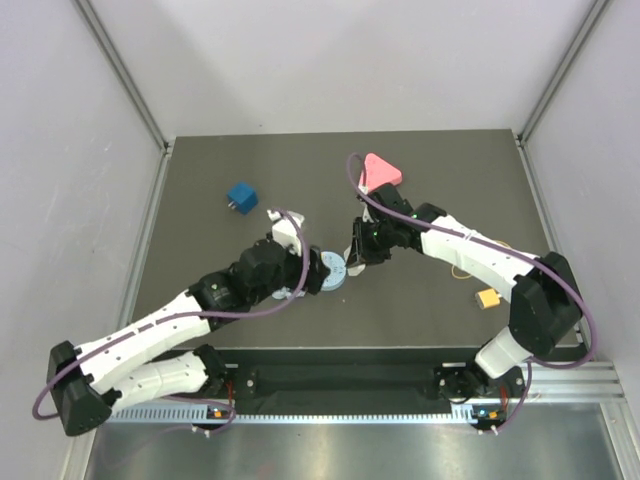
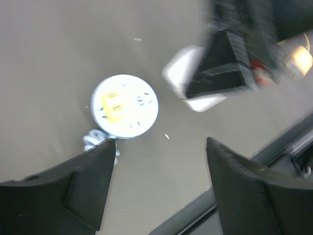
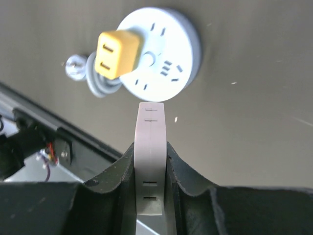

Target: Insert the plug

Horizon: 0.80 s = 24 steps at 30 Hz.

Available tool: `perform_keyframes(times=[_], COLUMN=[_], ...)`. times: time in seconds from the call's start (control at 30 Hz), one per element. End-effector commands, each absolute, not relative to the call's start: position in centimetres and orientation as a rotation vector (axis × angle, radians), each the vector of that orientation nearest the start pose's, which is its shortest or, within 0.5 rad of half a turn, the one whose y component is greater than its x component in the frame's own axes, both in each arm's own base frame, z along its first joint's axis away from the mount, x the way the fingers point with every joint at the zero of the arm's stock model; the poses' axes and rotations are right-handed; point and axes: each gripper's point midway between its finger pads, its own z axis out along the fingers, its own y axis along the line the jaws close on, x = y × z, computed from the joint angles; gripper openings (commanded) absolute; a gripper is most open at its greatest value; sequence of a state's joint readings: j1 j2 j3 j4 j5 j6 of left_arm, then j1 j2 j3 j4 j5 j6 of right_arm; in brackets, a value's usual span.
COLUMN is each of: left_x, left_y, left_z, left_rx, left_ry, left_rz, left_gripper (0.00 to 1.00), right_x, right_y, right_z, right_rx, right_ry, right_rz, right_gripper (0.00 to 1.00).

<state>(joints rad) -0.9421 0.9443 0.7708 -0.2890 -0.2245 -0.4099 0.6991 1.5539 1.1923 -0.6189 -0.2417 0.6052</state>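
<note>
Looking through the right wrist camera, I have the right tool clamped on the white plug. It is pinched by its two broad faces, so I see it edge-on as a narrow slab. Its long axis runs straight out from the tool toward the round socket, which lies dead ahead. The plug's leading edge sits just short of the socket's near rim. I cannot see the prongs, and I cannot tell how high the plug rides above the table.

A yellow plug already fills the socket's left side, next to the coiled cable. The free slots are in the centre and on the right, so I judge the plug needs to go forward and a touch right. It probably also has to tip so its prong face meets the socket top.

The left tool has its fingers spread apart with nothing between them. It hangs over the table just beside the socket, on the side away from the right tool. Both tools are close, but only the right one carries the plug. The left looks well placed to steady the socket, which I expect could slide when pushed.
</note>
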Motion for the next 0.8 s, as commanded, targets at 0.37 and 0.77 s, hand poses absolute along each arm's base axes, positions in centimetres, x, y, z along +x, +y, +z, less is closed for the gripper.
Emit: perform_keyframes(times=[0.37,0.77], left_x=[26.7,26.7], left_y=[-18.4,-15.2], left_z=[13.0,7.5], left_rx=[-0.239,-0.426], left_ry=[2.392,2.458], left_rz=[-0.748,-0.665], left_gripper=[0.55,0.48], right_x=[28.2,28.5], right_y=[29.6,31.2], right_z=[14.6,12.7], right_rx=[-0.048,0.087], right_ry=[2.618,2.682], right_rz=[0.634,0.587], right_gripper=[0.0,0.0])
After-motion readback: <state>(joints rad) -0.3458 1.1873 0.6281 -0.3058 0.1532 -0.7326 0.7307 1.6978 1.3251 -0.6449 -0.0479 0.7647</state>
